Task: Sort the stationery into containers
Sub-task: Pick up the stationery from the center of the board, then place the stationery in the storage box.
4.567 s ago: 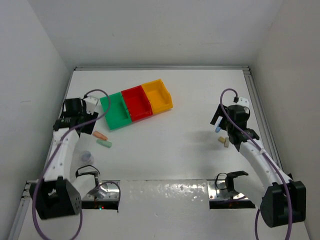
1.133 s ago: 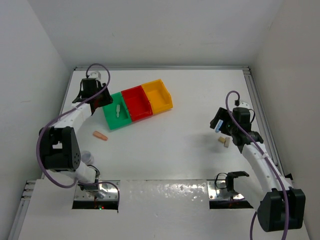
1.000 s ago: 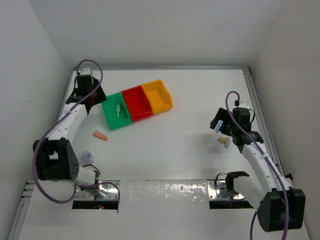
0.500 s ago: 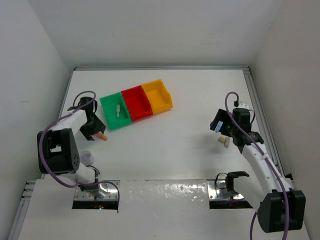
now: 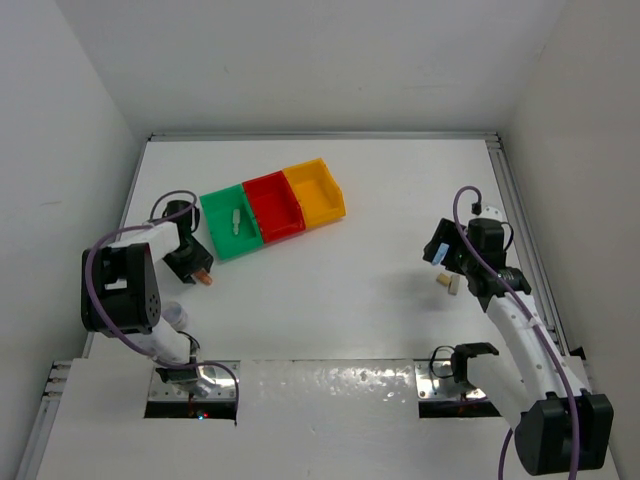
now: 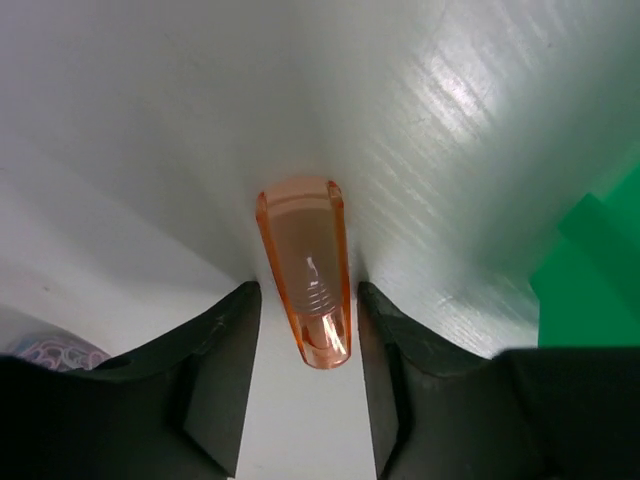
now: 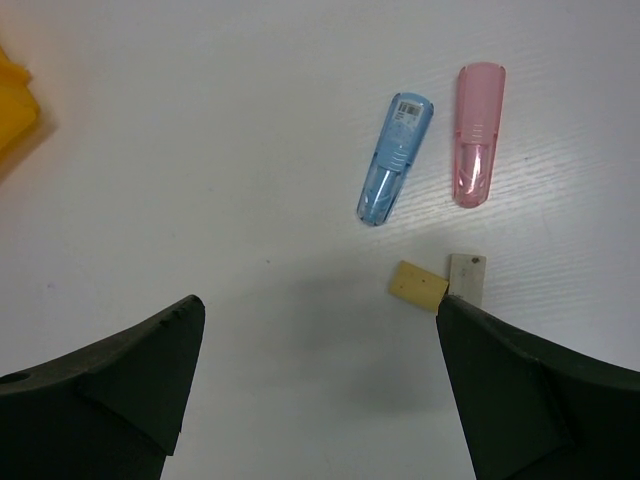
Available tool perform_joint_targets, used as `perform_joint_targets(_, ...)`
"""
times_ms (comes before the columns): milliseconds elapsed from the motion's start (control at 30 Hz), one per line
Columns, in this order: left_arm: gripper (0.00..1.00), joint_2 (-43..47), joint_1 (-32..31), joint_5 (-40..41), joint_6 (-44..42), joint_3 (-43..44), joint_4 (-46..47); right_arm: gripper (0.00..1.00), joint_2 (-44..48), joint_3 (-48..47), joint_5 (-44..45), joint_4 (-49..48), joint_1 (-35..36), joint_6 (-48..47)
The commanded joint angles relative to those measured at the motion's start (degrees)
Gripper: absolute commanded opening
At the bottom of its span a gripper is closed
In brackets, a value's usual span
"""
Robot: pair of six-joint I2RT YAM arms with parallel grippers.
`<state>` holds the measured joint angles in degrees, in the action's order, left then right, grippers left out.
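Note:
An orange stick [image 5: 203,279] lies on the table left of the green bin [image 5: 218,238]. In the left wrist view the stick [image 6: 303,270] lies between my left gripper's fingers [image 6: 225,340], with a slim gap on each side. The left gripper [image 5: 193,266] is open around it and low at the table. A pale stick [image 5: 235,218] lies in the green bin. My right gripper [image 7: 318,305] is wide open and empty, above a blue stick [image 7: 394,160], a pink stick [image 7: 477,133], a yellow block [image 7: 418,285] and a whitish block [image 7: 467,277].
The red bin [image 5: 273,207] and the yellow-orange bin [image 5: 314,192] join the green one in a row. A translucent round piece [image 5: 175,314] sits near the left arm's base. The green bin's corner [image 6: 590,265] shows at the right of the left wrist view. White walls enclose the table.
My left gripper has swung from beside the green bin back down to the orange stick and now straddles it. The right arm has barely moved.

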<state>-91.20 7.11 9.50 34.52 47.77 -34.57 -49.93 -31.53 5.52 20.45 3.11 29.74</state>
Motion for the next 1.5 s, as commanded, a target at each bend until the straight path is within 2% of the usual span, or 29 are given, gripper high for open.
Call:
perform_joint_targets(0,0.39,-1.7,-0.08,2.45,0.28,-0.83,4.07,0.96,0.01,-1.52,1.25,0.38,-0.04,-1.0)
perform_joint_targets(33,0.3,-1.79,0.18,2.98,0.19,-0.66,4.24,0.96,0.18,-1.52,1.51,0.47,0.05,-1.0)
perform_joint_targets(67,0.11,-1.79,0.88,3.07,0.11,-0.57,4.07,0.96,0.36,-1.52,1.51,0.56,-0.04,-0.91)
perform_joint_targets(133,0.0,-1.44,1.93,3.51,-0.16,-0.14,2.84,0.96,0.71,-1.34,1.95,0.65,0.05,-0.91)
perform_joint_targets(233,0.0,0.4,2.99,4.48,-2.0,2.76,-0.06,0.96,1.15,-0.9,2.13,0.47,0.05,-0.82)
perform_joint_targets(367,0.0,3.3,2.29,5.53,-7.87,14.68,-2.78,0.97,0.28,-0.29,1.43,-0.49,0.05,-0.73)
perform_joint_targets(433,0.0,3.83,0.37,5.53,-9.99,21.18,-3.4,0.97,-0.25,-0.2,0.55,-1.19,0.05,-0.64)
perform_joint_targets(533,0.0,3.49,-2.45,2.12,-10.44,26.22,-4.1,0.97,-1.22,-0.37,-0.5,-2.16,-0.04,-0.21)
perform_joint_targets(700,0.0,-0.72,-6.49,-5.88,-8.07,28.78,-3.93,0.96,-0.87,0.15,-0.68,-2.78,-0.04,0.32)
perform_joint_targets(767,0.0,-2.92,-9.91,-7.73,-8.15,29.75,-3.58,0.96,-0.52,0.5,-0.51,-2.87,-0.04,0.5)
perform_joint_targets(1000,0.0,-12.06,-14.06,-3.01,-10.88,32.56,-0.85,0.96,0.71,1.12,-0.07,-1.99,-0.04,0.5)
perform_joint_targets(1467,0.0,-19.1,-13.1,3.86,-14.04,31.86,0.73,0.97,-0.43,0.77,-0.33,-1.29,-0.04,-0.64)
